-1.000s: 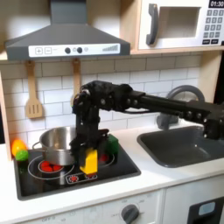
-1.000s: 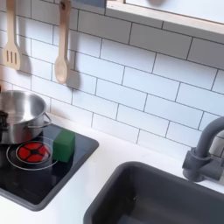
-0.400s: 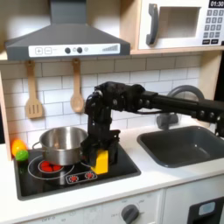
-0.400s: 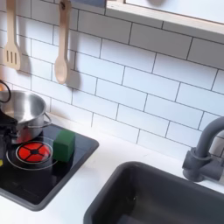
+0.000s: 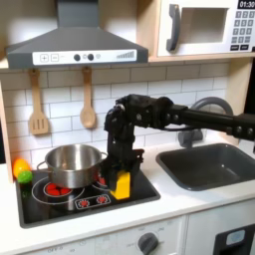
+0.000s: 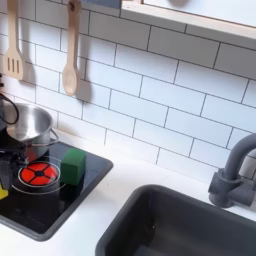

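In the first exterior view my black gripper (image 5: 121, 175) points down over the front right part of the black stovetop (image 5: 60, 204), shut on a small yellow block (image 5: 122, 186). The block's lower end is at the stove surface; I cannot tell whether it touches. A silver pot (image 5: 66, 164) stands just left of the gripper on the rear burner. In the second exterior view the pot (image 6: 27, 125) sits at the left edge, with a green block (image 6: 72, 166) standing in front of it next to the red burner (image 6: 36, 176).
A grey sink (image 5: 213, 164) with a faucet (image 6: 230, 175) lies right of the stove. Wooden utensils (image 5: 38, 105) hang on the tiled wall. A green and yellow toy (image 5: 21, 172) lies at the stove's left edge. A microwave (image 5: 204, 28) and hood (image 5: 75, 45) are overhead.
The arm has moved right across the stove front, carrying the yellow block away from the pot. The pot now shows more fully.
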Available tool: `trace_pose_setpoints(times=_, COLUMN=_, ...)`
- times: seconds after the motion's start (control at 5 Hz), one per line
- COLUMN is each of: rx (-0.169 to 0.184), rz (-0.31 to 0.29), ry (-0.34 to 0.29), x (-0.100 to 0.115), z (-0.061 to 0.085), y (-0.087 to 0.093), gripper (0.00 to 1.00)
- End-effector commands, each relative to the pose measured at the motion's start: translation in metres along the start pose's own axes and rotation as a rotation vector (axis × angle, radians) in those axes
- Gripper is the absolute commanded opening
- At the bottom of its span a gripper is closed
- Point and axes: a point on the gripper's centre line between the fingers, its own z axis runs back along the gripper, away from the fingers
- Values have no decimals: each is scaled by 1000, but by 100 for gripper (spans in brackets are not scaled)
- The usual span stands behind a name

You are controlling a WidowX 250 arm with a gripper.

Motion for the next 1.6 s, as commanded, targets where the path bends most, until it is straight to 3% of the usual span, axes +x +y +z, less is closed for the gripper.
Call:
trace_pose_setpoints(times=0.0, rx=-4, rz=-22, ry=7, x=-6, z=-5, y=-14, gripper=0)
trace_pose_setpoints(times=1.4, rx=-7, rz=-62, ry=2, x=-13, z=-8, y=-44, gripper=0)
